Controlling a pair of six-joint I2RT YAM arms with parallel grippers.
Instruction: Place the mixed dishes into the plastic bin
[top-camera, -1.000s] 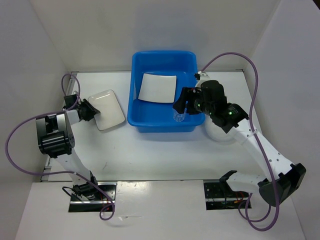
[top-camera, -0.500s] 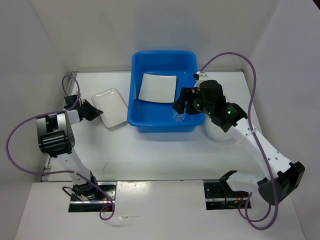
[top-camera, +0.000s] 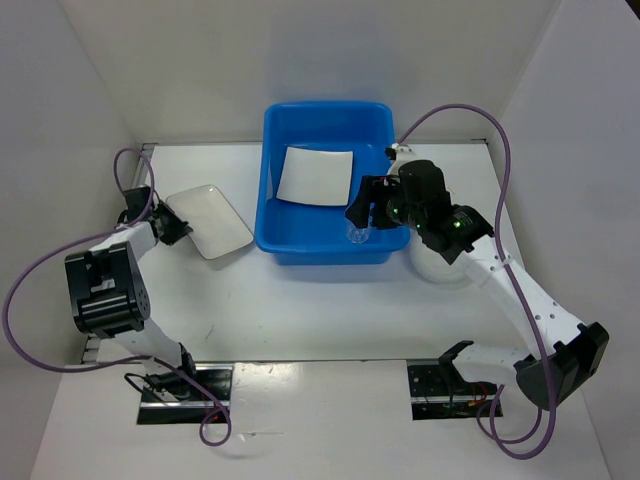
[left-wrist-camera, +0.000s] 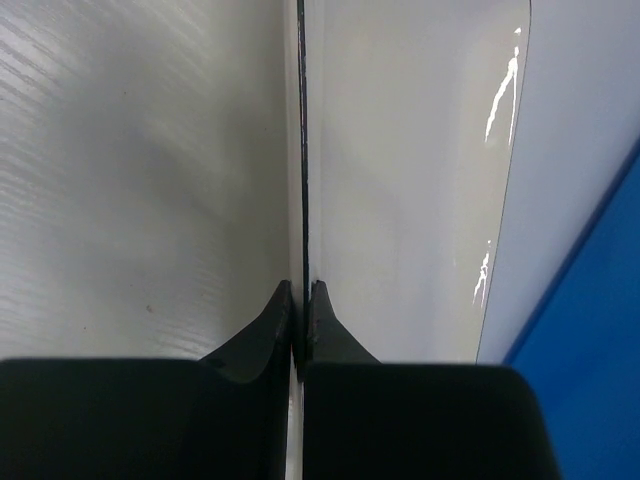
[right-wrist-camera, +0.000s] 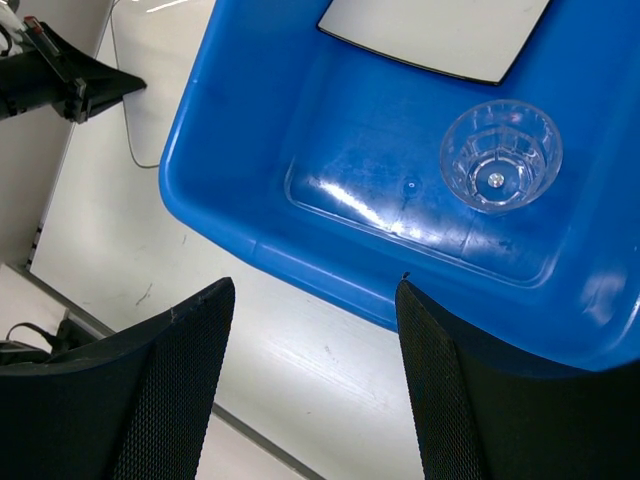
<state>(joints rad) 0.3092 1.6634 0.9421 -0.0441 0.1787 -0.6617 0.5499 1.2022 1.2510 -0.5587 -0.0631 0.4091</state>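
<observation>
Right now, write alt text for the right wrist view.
A small clear cup stands upright in the blue plastic bin near a dark-rimmed square white plate. The open right gripper hovers over the bin's edge.

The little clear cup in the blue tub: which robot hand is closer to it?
Right. The right hand hovers open over the blue tub, close by the clear cup. The left hand is outside the tub's left wall, pinching the white plate.

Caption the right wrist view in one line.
Open right gripper above bin holding a cup and square plate.
</observation>
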